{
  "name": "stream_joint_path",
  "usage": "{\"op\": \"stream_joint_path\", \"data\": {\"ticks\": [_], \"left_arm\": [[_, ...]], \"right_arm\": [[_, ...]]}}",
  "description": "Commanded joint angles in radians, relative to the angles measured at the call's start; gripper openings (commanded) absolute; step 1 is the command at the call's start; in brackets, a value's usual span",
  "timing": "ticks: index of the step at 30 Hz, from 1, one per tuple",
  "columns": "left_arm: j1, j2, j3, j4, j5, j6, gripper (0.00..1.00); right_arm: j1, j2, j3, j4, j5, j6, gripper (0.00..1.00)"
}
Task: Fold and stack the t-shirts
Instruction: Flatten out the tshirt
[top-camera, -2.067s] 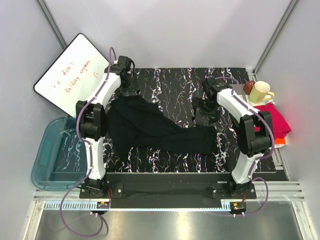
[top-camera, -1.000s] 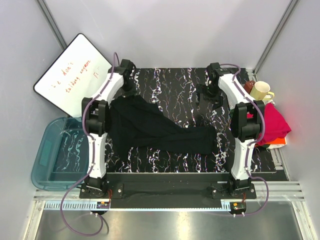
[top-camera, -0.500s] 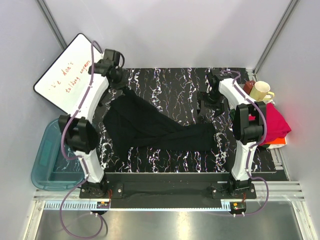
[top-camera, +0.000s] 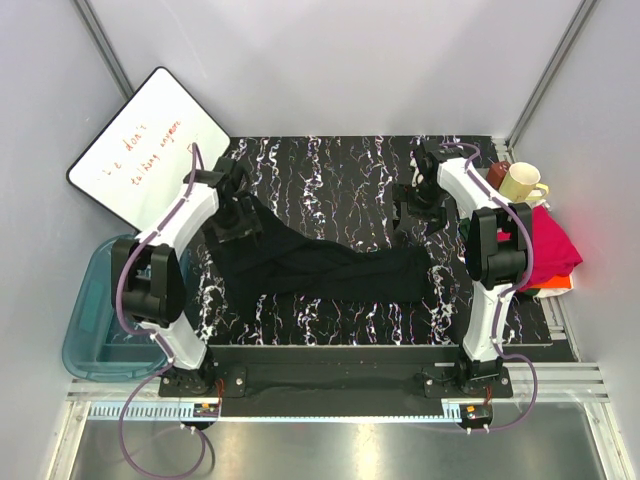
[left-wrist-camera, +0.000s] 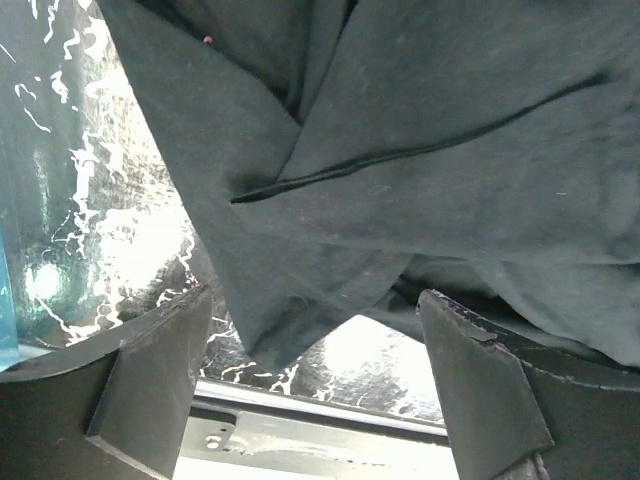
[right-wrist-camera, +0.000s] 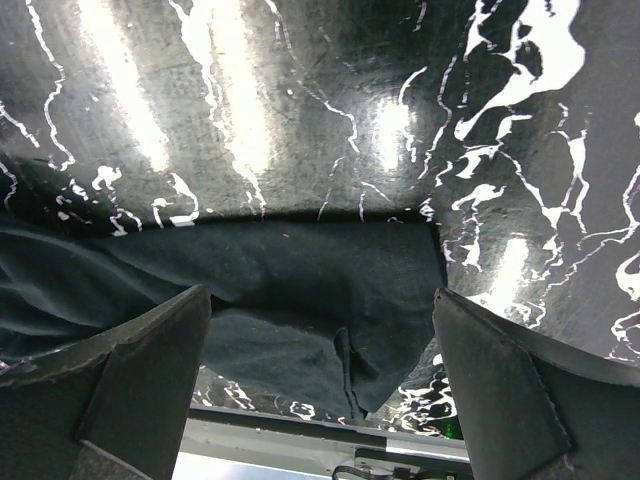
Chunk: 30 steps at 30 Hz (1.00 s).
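The black t-shirt lies crumpled across the marbled table, wide at the left and narrowing to the right. My left gripper hovers over its far-left part. In the left wrist view the gripper is open, with the shirt lying on the table below and beyond the fingers. My right gripper is open above bare table just beyond the shirt's right end, and in the right wrist view the shirt's end lies below it. The magenta-pink t-shirt lies at the right edge on an orange piece.
A cream mug and a brown object stand at the far right corner above the pink shirt. A whiteboard leans at the far left. A blue bin sits left of the table.
My left gripper has come back from the far-left corner toward the shirt's upper-left part. The stretched-up corner of the black shirt has dropped. The right arm has barely moved.
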Motion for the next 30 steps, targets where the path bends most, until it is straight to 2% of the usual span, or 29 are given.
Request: {"op": "stream_joint_path", "data": {"ticks": [1,7,19,21,22,23,24,26,30], "left_arm": [[-0.009,-0.008,0.106,0.052,0.009,-0.006,0.85],[-0.038,0.110,0.160,0.070,0.017,0.004,0.74],[-0.067,0.274,0.195,0.113,0.026,0.038,0.69],[-0.068,0.296,0.206,0.111,0.029,0.050,0.59],[-0.071,0.300,0.211,0.111,0.029,0.053,0.49],[-0.071,0.303,0.212,0.111,0.029,0.059,0.29],[-0.073,0.308,0.212,0.113,0.026,0.064,0.17],[-0.073,0.311,0.212,0.115,0.025,0.070,0.00],[-0.073,0.290,0.208,0.116,0.009,0.075,0.00]], "right_arm": [[-0.004,-0.006,0.041,0.011,-0.052,-0.021,1.00],[-0.005,-0.004,0.038,0.012,-0.063,-0.025,1.00],[-0.005,-0.003,0.037,0.009,-0.060,-0.030,1.00],[-0.004,-0.003,0.040,0.008,-0.058,-0.033,1.00],[-0.005,-0.001,0.043,0.008,-0.058,-0.033,1.00],[-0.005,-0.001,0.044,0.006,-0.056,-0.033,1.00],[-0.005,0.000,0.046,0.006,-0.058,-0.031,0.99],[-0.005,0.003,0.051,0.005,-0.056,-0.033,1.00],[-0.005,0.008,0.060,0.003,-0.061,-0.033,1.00]]}}
